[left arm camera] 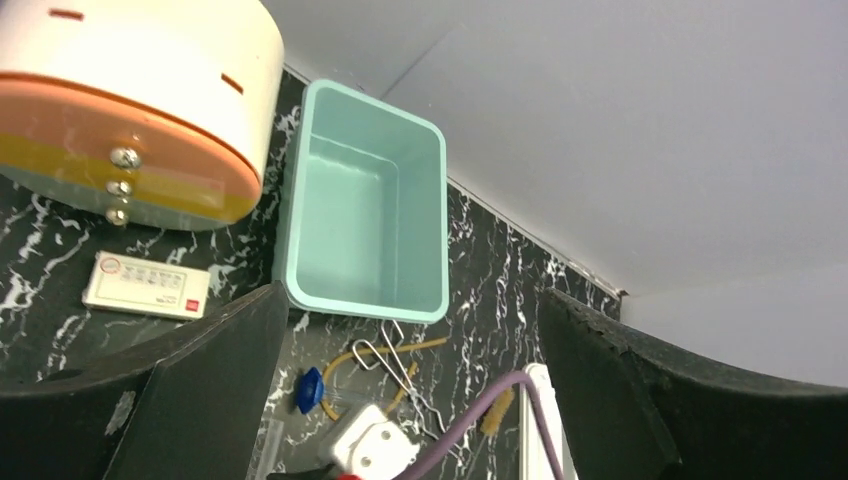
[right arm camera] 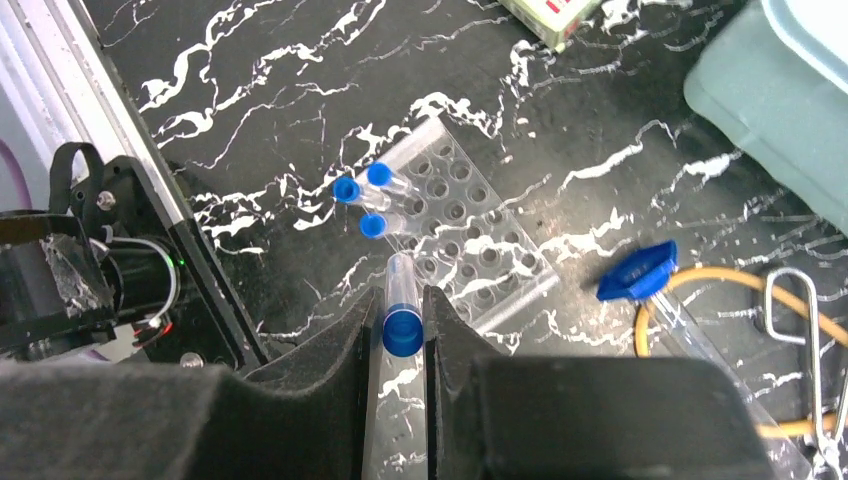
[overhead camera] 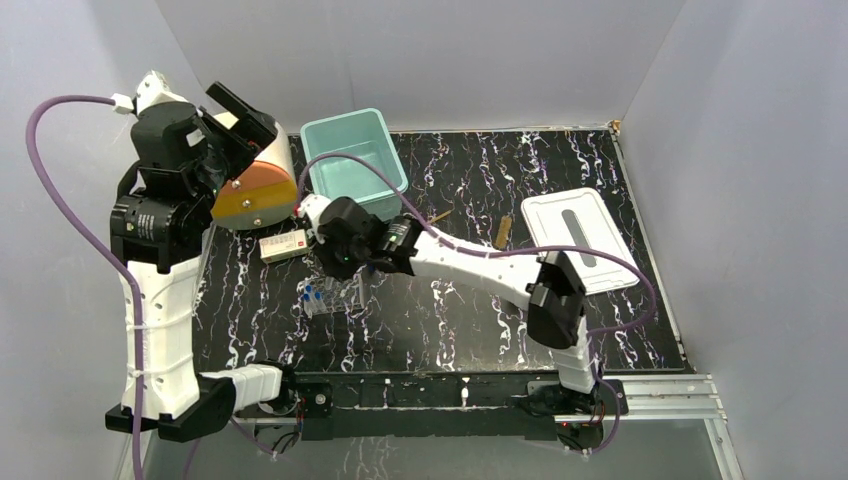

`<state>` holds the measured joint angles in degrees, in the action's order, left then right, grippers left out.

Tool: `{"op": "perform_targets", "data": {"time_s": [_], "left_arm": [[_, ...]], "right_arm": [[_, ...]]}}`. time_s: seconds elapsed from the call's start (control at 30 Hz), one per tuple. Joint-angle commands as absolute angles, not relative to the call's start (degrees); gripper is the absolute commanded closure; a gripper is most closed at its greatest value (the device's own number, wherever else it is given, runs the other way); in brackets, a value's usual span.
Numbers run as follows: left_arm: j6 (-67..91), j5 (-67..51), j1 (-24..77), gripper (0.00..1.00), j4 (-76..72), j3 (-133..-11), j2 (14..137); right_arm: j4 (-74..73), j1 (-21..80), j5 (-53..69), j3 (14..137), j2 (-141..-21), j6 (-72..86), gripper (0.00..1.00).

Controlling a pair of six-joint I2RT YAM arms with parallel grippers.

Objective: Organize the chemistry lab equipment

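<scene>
- Top view: left end effector [overhead camera: 245, 118] sits high beside the cream-and-orange drum [overhead camera: 255, 185], its arm upright at the desk's [overhead camera: 480, 310] left edge. The right end effector [overhead camera: 350, 272] is low over the clear rack [overhead camera: 335, 298], its arm stretched leftward.
- Left wrist: fingers [left arm camera: 200, 390] are spread wide and released, with nothing between them. Below are a teal bin [left arm camera: 365, 215], metal tongs [left arm camera: 400, 365] and an amber tubing loop [left arm camera: 350, 358].
- Right wrist: the end effector is clenched on a blue-capped vial [right arm camera: 402, 310] (cap toward the camera), just beside the rack. Three capped vials [right arm camera: 365, 195] stand at the rack's end.
</scene>
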<state>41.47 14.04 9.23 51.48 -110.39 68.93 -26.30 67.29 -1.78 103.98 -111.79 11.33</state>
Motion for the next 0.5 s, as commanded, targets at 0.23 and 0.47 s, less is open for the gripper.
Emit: {"op": "perform_targets", "data": {"time_s": [0.23,0.47], "left_arm": [[35.8,17.7,9.1,0.02,53.0,-119.8,71.2],[34.5,18.4,9.1,0.02,53.3,-122.5,71.8]], "right_arm": [[-34.0,71.8,-7.3,123.2,-123.7,4.3,0.74],[-41.7,72.5,-8.4,136.1,-132.5,3.6,0.74]]}}
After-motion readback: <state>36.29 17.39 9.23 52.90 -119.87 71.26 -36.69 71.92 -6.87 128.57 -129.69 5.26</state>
